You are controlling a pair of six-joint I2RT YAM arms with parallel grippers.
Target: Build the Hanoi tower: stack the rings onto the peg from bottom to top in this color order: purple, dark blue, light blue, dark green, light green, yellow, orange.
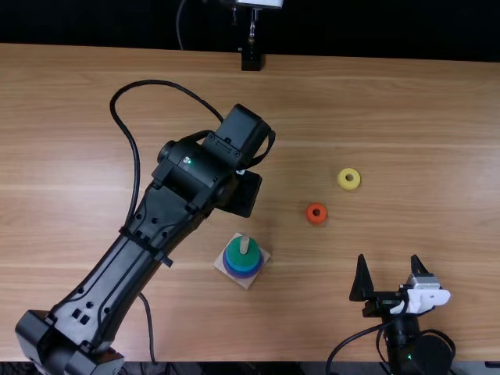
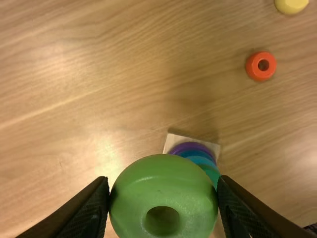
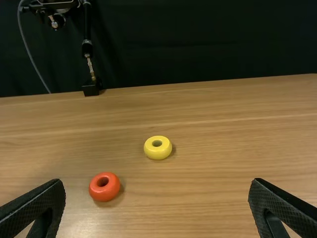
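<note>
In the top view my left gripper (image 1: 239, 194) is above the table, up from the peg base (image 1: 220, 264). The left wrist view has my left gripper (image 2: 163, 199) shut on the light green ring (image 2: 162, 173), which partly covers the stack behind it. On the peg (image 1: 244, 244) the dark green ring (image 1: 239, 256) is topmost, over blue and a purple ring (image 2: 190, 146). The orange ring (image 1: 316, 213) and yellow ring (image 1: 349, 179) lie flat on the table. My right gripper (image 1: 388, 269) stands open and holds nothing; in its wrist view, the right gripper (image 3: 157, 191) has its fingers wide apart.
Beyond the table's far edge stands a dark mount (image 1: 251, 59) with a cable. The left arm stretches diagonally over the table's left half, its cable looping beside it. Another cable lies by the right arm at the near edge.
</note>
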